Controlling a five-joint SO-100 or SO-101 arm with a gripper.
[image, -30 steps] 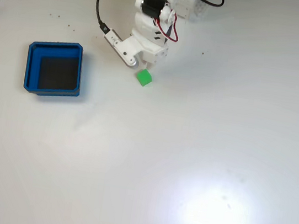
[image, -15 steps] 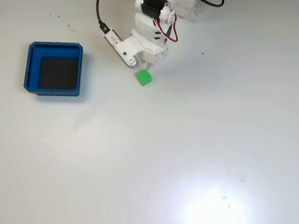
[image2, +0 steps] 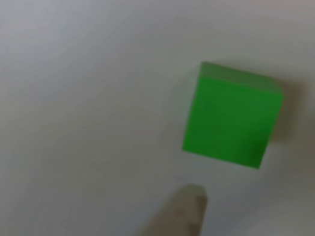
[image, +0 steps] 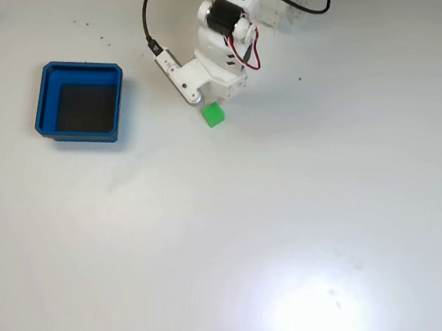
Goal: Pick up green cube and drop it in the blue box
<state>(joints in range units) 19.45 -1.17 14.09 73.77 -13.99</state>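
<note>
The hand (image: 207, 98) hangs low over the surface (image: 279, 223) in the fixed view, just above the cube (image: 212, 115) as that view frames it, with its fingertips hidden under the white arm body. I cannot tell from these pictures whether it is spread or pressed together. In the other view one pale fingertip (image2: 177, 231) pokes up from the bottom edge, close below the cube (image2: 233, 116) and a little to its left, apart from it; a second finger is not in sight there.

The cube lies on the surface right at the hand, not gripped, not lifted. It looks like a small solid block with flat, plain faces and crisp edges, so I judge it light and stiff, with no give and nothing to break. The faces seem smooth, perhaps a bit slippery, though the close view is soft and blurred, so texture is a guess. The sound hold would be across two opposite side faces, fingers square to them and low enough to catch the middle of each face; a corner pinch would likely let it twist out.

Well off to the hand's left in the fixed view sits the box (image: 47, 100), blue-walled, dark-floored, with nothing in it.

Count: one hand, one cube, one box.
</note>
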